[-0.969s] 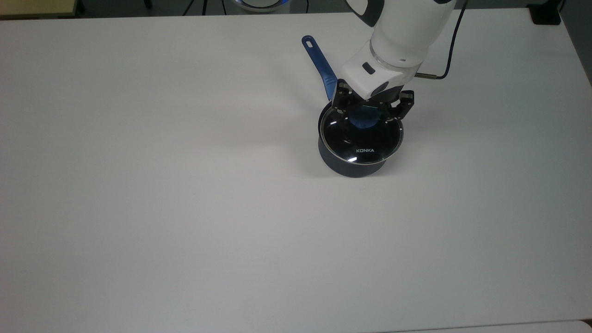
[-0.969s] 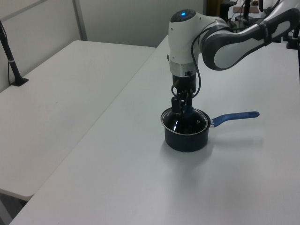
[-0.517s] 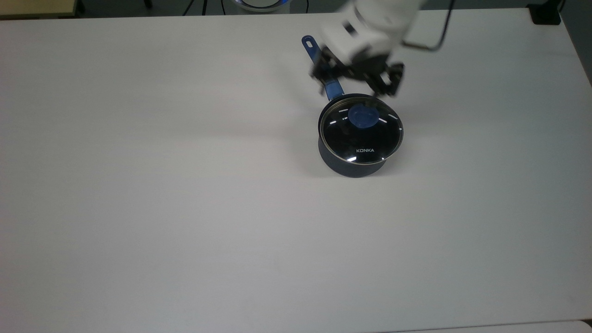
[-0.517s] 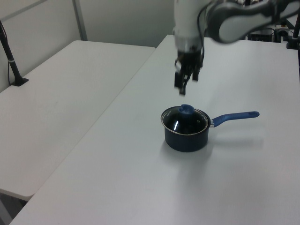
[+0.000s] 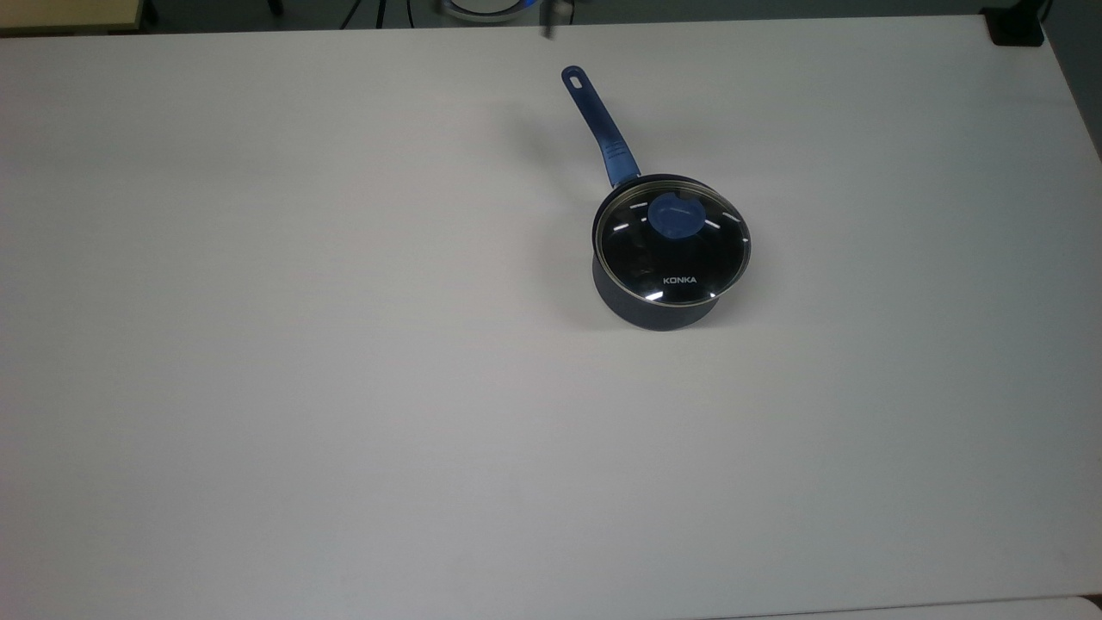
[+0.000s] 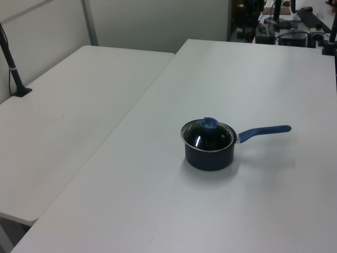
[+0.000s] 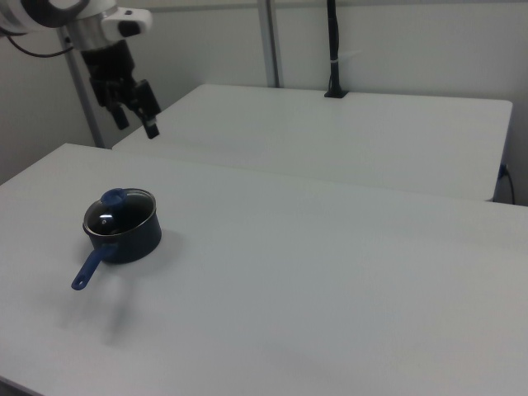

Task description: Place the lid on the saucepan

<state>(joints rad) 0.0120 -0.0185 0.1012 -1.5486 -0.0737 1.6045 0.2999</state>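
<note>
The saucepan [image 5: 659, 297] stands upright on the white tabletop [image 5: 344, 387], toward the top view's right and upper half. The lid [image 5: 671, 241] sits flat on its rim, closing the pot, with the blue knob [image 5: 674, 215] at its centre. White lettering on the glass reads "KONKA" [image 5: 679, 280], near the edge that faces the top view's bottom. The long blue handle [image 5: 600, 125] runs from the pot toward the top view's upper left, its end hole near the tabletop's far edge. In the left view the handle [image 6: 263, 131] points to the left view's right; in the right view the handle [image 7: 89, 268] points toward the right view's lower left.

Farther back, the tool [image 7: 134, 111] hangs high in the air in the right view, well apart from the lid [image 7: 120, 209] and the saucepan [image 7: 124, 235], above and behind them. It points downward from the white wrist of the arm [image 7: 99, 21], which enters from the right view's upper left corner. Its two dark fingers [image 7: 151, 124] stand apart, holding nothing.
</note>
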